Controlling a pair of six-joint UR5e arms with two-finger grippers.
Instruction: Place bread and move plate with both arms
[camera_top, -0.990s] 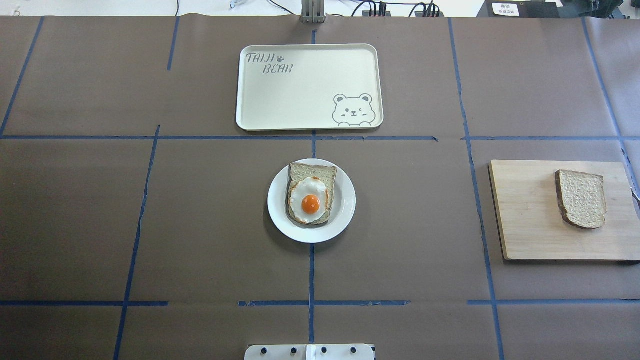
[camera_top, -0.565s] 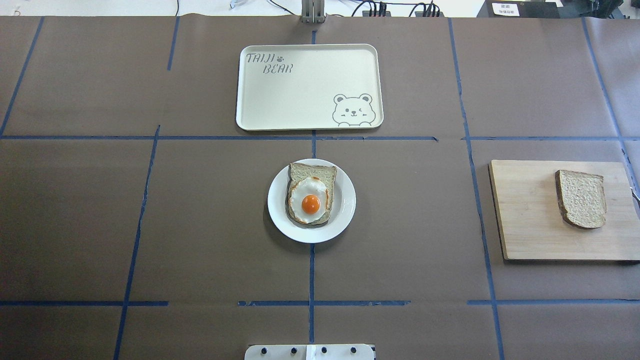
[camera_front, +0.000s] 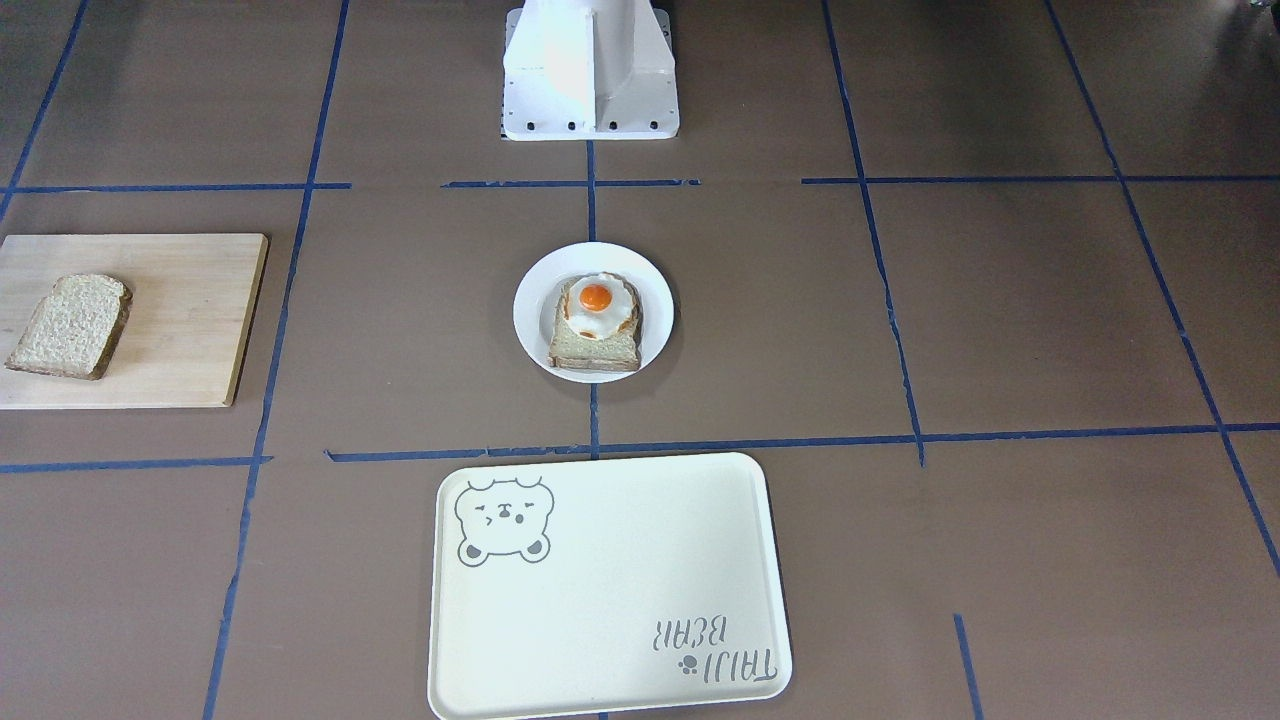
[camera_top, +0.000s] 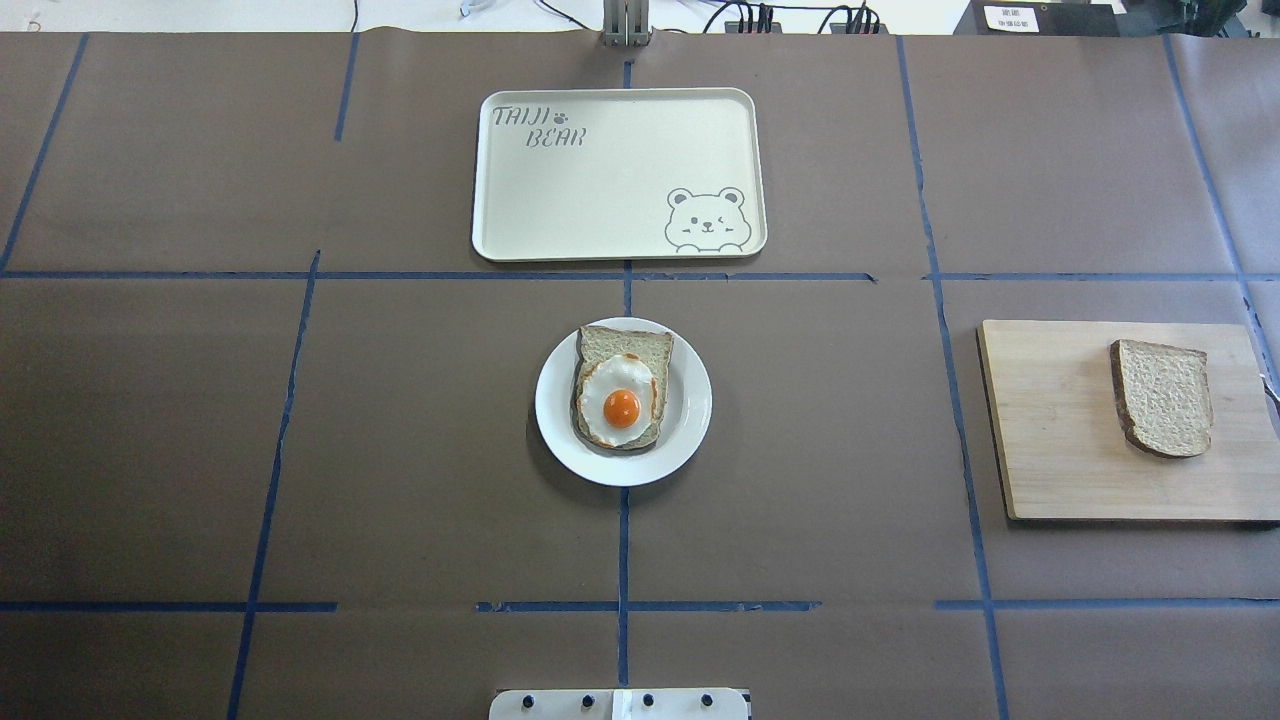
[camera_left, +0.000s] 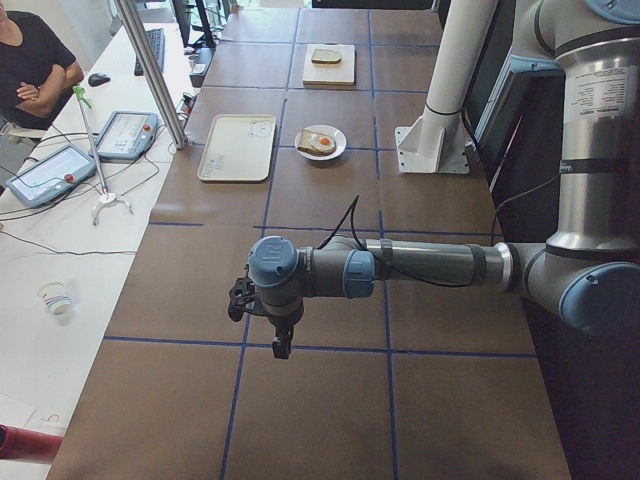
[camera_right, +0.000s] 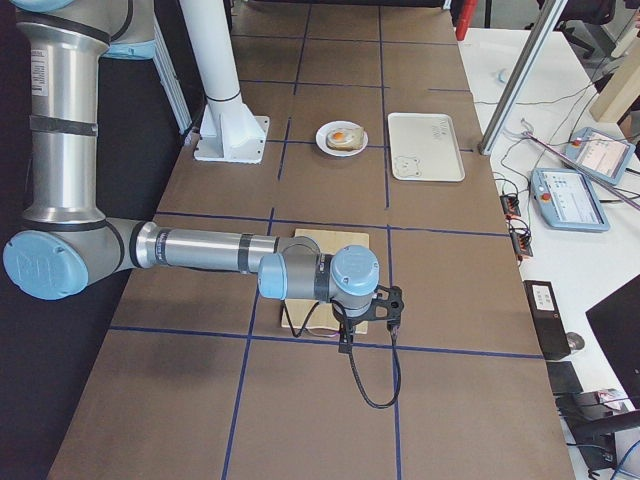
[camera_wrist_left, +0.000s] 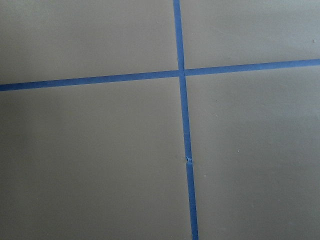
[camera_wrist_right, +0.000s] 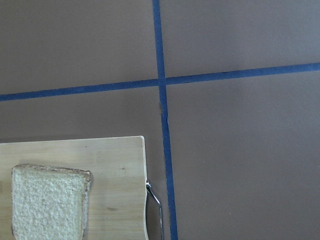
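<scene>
The bread (camera_top: 1163, 397) lies flat on a wooden cutting board (camera_top: 1050, 430) at the table's right side; it also shows in the right wrist view (camera_wrist_right: 47, 202). The white plate (camera_top: 690, 400) sits at the table's centre and bears a toast slice with a fried egg (camera_top: 622, 400). My left gripper (camera_left: 270, 325) shows only in the exterior left view, above bare table far from the plate. My right gripper (camera_right: 368, 318) shows only in the exterior right view, above the board's outer end. I cannot tell whether either is open or shut.
A cream rectangular tray (camera_top: 600, 190) with a bear drawing lies beyond the plate. The white pedestal (camera_front: 590, 70) stands at the robot's side of the table. Blue tape lines cross the brown table cover. A metal loop (camera_wrist_right: 156, 202) sticks out from the board's edge.
</scene>
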